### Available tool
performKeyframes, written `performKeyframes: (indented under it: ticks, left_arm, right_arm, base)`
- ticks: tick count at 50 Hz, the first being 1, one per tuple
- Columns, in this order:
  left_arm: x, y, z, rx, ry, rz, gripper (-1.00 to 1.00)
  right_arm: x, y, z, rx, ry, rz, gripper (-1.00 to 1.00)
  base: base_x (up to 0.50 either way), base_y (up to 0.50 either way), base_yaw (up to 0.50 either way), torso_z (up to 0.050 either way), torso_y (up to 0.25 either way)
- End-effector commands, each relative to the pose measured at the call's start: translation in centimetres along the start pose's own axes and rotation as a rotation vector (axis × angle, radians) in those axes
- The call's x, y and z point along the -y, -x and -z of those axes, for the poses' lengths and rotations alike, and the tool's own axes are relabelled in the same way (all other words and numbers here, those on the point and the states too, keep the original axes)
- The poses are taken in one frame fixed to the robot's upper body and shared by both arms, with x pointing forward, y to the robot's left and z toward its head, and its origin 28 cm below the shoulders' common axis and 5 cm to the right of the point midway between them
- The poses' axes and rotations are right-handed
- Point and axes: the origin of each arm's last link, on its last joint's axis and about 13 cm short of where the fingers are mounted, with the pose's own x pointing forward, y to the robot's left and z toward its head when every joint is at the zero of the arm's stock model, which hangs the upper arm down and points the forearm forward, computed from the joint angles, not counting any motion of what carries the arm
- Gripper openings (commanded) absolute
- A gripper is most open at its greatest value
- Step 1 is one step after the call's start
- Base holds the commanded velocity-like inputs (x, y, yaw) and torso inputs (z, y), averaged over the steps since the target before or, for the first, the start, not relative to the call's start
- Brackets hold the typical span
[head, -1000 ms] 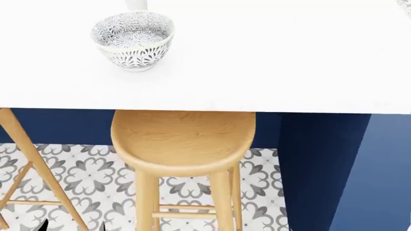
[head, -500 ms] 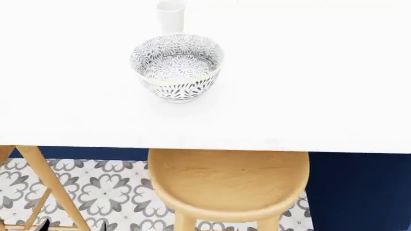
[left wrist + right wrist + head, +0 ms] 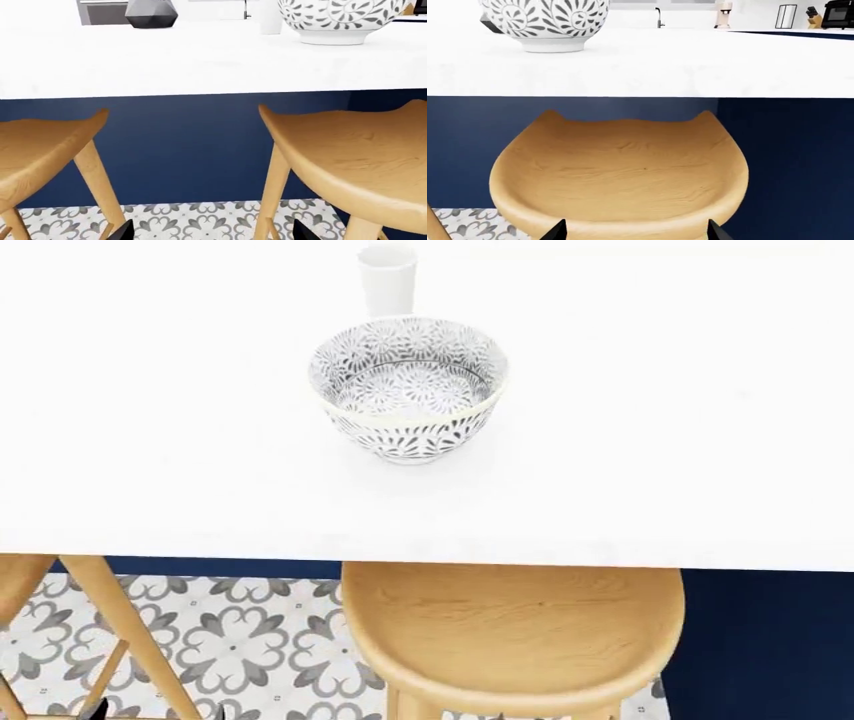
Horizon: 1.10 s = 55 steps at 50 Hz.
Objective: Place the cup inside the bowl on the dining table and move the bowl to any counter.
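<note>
The cup [image 3: 387, 278] stands upright on the bench [image 3: 694, 440], just behind the bowl [image 3: 408, 388]. Both my hands sit low by the stool [image 3: 620, 170], fingertips spread. I should raise one hand above bench height first.

No readable text, labels or numbers are showing anywhere. The bowl [image 3: 408, 388] is carrying only a floral pattern, and the cup [image 3: 386, 278] is showing plain white.

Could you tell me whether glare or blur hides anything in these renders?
Head view: the white top is blown out, the cup barely separating from it; the bowl stays sharp. Wrist views: crisp, softly shaded, the stool clear.
</note>
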Motion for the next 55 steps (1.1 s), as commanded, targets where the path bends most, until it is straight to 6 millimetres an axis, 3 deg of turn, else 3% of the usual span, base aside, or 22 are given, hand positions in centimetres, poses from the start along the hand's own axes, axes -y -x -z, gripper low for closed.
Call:
performKeyframes:
  ticks: [1,11,55]
  left_arm:
    - [-0.24,0.15,-0.17,0.005,0.023,-0.003,1.0]
    - [-0.42,0.62,-0.84,0.096,0.037,0.022,1.0]
    - [-0.36,0.46,-0.7,0.071,0.028,0.015,1.0]
  right_arm:
    - [0.05,0.03,-0.01,0.004,-0.004,0.005,1.0]
    - [-0.04,0.13,-0.23,0.022,0.014,-0.005,1.0]
    - [-0.05,0.13,-0.17,0.023,0.016,-0.009,1.0]
  base:
    - [0.0,0.0,0.0,0.0,0.0]
    - [0.0,0.0,0.0,0.01,0.0]
    - [0.0,0.0,0.0,0.048,0.0]
